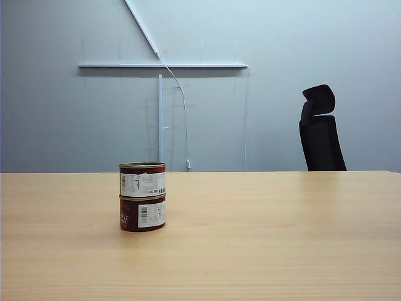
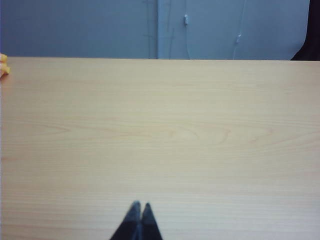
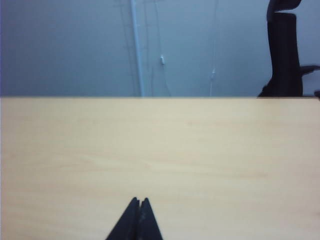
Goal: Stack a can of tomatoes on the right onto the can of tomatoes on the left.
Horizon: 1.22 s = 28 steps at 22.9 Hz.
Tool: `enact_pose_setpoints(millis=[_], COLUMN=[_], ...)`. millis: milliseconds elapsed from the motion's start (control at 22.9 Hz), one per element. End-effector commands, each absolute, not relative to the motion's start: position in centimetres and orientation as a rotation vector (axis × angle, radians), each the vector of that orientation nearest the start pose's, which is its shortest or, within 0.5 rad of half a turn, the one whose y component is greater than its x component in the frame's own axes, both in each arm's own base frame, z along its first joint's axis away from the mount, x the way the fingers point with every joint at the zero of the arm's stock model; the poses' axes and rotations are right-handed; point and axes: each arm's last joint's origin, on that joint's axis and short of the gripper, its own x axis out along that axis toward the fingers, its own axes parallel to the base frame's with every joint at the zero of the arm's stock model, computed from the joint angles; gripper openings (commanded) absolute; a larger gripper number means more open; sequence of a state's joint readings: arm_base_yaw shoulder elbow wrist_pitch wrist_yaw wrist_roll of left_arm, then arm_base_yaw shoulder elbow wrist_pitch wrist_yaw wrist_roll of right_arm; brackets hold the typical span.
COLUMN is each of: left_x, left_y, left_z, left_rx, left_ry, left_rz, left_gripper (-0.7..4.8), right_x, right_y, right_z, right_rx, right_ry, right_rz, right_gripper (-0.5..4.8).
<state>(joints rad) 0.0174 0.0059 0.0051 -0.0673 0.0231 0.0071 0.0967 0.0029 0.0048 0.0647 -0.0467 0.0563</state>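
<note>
Left tool [image 2: 139,206]: dark, its two fingertips pressed together to a single point with only a thin seam between them, nothing held. It sits low over the desk [image 2: 160,130], pointing level across it toward the far edge.

Desk: pale wood grain, broad bare surface filling most of the view, far edge straight.

Beyond the edge: grey-blue wall [image 2: 75,27] with a pale vertical strip [image 2: 163,27] and two thin white cables [image 2: 186,25] hanging beside it.

Small yellow-orange object [image 2: 3,65] at the desk's far corner, cut off by the frame; cannot identify. Dark shape [image 2: 309,47] at the opposite corner, mostly out of frame.
</note>
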Motion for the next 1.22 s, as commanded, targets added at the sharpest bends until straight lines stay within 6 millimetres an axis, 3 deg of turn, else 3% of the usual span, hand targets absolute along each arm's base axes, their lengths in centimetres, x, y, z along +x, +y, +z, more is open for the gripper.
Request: enact_pose_setpoints(millis=[44, 1220], left_x=[9.7, 9.7], left_y=[0.1, 0.1], left_z=[16.0, 16.0], left_rx=[0.006, 0.006], left_ry=[0.063, 0.063], left_rz=[-0.004, -0.004], left_gripper=[-0.04, -0.04], right_x=[9.7, 9.8], right_y=[1.0, -0.1], right_z=[16.7, 16.3], right_rx=[0.06, 0.048], right_ry=[-0.031, 0.003], right_rz=[0.131, -0.002], right_gripper=[-0.08, -0.08])
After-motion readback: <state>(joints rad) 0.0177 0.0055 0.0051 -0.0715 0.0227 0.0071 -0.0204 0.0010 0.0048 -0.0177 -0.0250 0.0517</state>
